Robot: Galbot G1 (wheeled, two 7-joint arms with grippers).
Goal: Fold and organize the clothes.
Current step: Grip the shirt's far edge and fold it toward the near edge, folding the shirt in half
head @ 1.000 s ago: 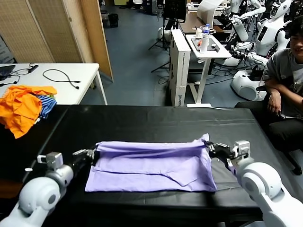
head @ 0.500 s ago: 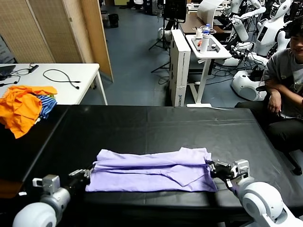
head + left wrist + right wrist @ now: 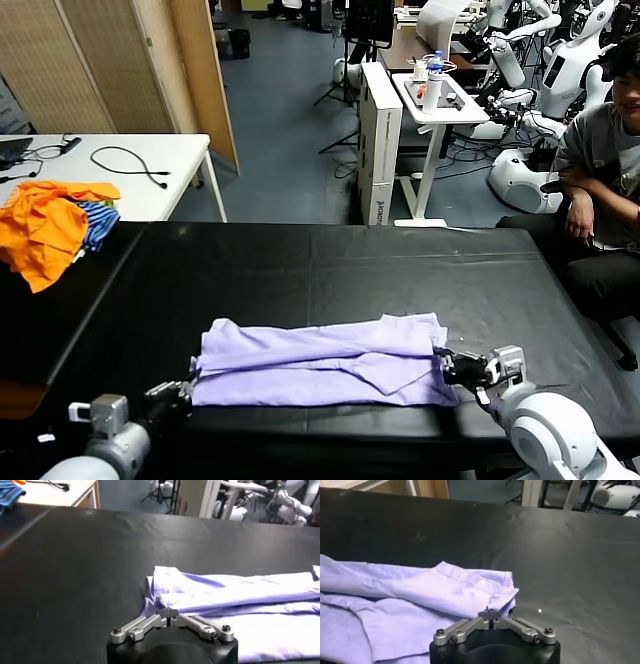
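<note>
Pale lavender T-shirt [image 3: 325,360] lies folded into a long band near the front edge of the black table [image 3: 330,265], spanning between the two arms. Left gripper [image 3: 178,390] sits at the shirt's left end, fingertips pinched together on the fabric edge at the corner, as the left wrist view [image 3: 169,613] shows. Right gripper [image 3: 447,362] sits at the shirt's right end, fingertips likewise closed on the hem there [image 3: 490,615]. An orange and blue-striped garment heap [image 3: 50,225] lies well apart at the table's far left.
</note>
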